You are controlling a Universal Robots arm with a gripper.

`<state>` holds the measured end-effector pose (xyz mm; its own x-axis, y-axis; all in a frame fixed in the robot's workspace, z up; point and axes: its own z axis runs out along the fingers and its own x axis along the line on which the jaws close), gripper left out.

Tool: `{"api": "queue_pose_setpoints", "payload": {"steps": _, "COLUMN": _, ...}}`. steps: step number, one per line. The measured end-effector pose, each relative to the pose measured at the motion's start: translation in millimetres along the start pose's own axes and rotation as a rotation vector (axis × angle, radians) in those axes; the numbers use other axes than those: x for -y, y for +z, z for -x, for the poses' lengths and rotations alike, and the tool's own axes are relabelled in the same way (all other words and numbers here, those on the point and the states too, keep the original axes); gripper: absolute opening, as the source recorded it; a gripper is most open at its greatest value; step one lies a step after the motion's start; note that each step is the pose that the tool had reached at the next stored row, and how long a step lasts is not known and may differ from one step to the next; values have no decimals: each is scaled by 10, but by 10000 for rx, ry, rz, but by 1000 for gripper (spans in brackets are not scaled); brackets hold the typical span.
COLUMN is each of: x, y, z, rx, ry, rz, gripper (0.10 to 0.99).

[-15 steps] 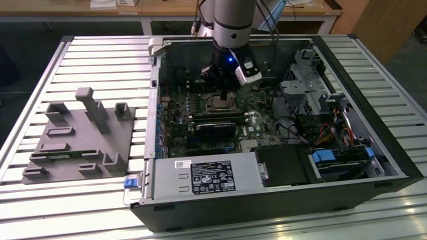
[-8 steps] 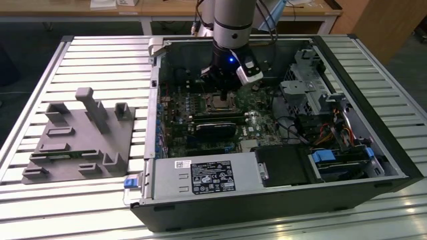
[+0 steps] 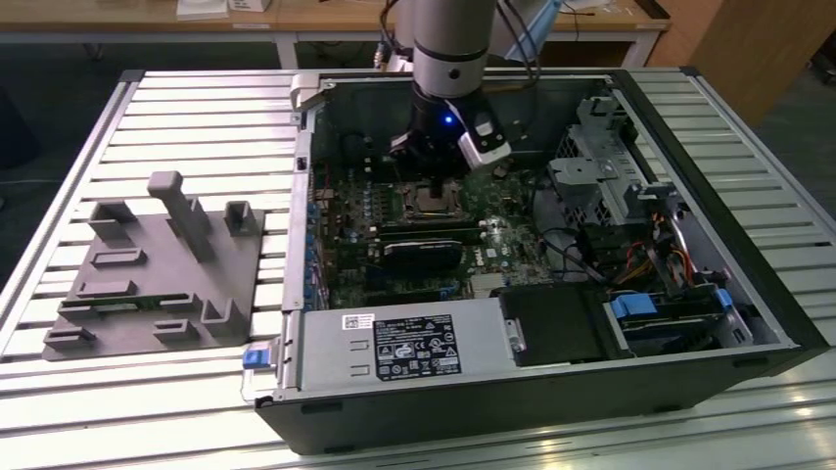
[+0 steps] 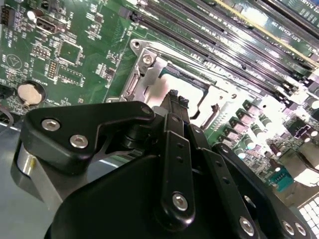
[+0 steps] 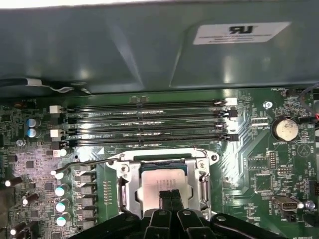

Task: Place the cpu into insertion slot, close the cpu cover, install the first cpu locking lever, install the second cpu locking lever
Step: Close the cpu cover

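My gripper [image 5: 170, 195], pinched shut and empty, sits right over the cpu [image 5: 157, 180] — cover [image 5: 130, 184] looks down; lever [image 5: 89, 162] beside it needs hooking, I reckon.

Exterior view above case [image 3: 523, 416]; both wrist views near socket [image 5: 128, 186] [image 4: 144, 82]

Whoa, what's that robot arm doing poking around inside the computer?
The robot arm's black gripper hangs inside an open black computer case, just above the green motherboard. Its fingertips are shut together right over the small silver-grey square cpu, which already lies in its socket. The thin silver-grey metal cpu cover, a square frame with an open middle, lies down around the chip.
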<state>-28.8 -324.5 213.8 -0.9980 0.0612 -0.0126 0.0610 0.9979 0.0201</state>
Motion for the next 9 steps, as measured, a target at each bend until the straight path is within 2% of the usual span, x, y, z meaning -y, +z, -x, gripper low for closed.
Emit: {"api": "queue_pose_setpoints", "payload": {"steps": 9, "x": 13, "y": 33, "z": -151, "rx": 43, "ry": -2, "rz": 2, "gripper": 106}}
